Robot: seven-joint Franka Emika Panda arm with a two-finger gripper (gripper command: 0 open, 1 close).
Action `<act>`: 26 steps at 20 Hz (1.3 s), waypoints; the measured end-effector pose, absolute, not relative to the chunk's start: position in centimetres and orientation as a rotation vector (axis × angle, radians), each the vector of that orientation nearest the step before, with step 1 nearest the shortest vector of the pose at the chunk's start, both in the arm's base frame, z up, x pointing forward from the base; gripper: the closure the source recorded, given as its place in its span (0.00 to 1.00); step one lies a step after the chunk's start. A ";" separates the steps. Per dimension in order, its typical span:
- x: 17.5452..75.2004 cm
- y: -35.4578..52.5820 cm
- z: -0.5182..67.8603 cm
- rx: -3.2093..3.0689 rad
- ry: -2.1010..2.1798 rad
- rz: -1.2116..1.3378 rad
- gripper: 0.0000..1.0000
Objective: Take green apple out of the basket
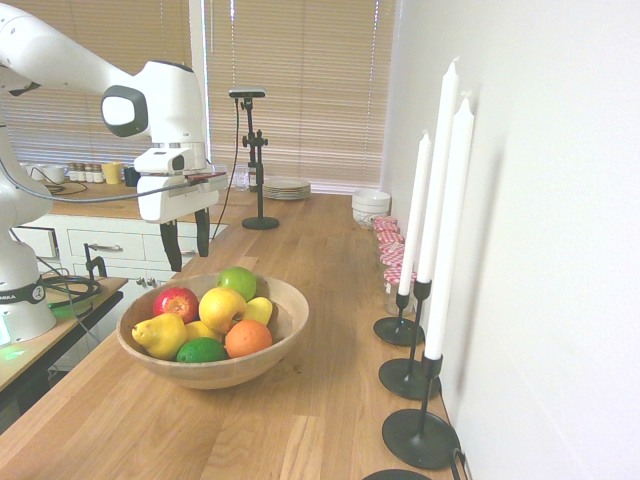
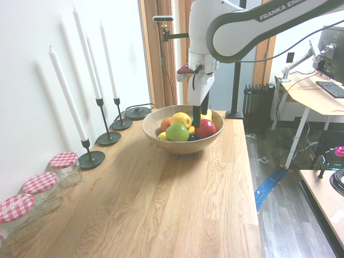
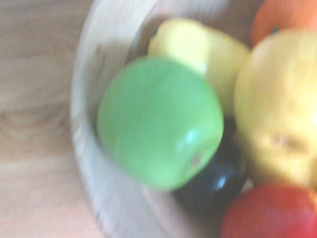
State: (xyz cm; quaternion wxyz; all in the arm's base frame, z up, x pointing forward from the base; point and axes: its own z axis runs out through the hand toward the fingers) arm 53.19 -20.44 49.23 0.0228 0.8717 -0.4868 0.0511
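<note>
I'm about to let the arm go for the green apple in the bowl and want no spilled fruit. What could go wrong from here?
1. The green apple lies packed against the small yellow fruit and dark fruit; the open pincer may bump them as it descends.
2. It sits close to the basket rim, so one finger might strike the wood.
3. Smooth and round, it could slip out.
</note>
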 end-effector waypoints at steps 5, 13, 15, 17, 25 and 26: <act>56.7 -20.5 49.6 2.704 -1.483 0.131 0.00; 61.0 -19.2 47.6 2.727 -1.454 0.066 0.00; 61.2 -19.1 47.3 2.729 -1.458 0.058 0.00; 61.2 -19.2 46.9 2.731 -1.465 0.044 0.00; 60.5 -20.1 43.2 2.726 -1.481 -0.030 1.00; 60.4 -20.3 43.1 2.729 -1.479 -0.030 1.00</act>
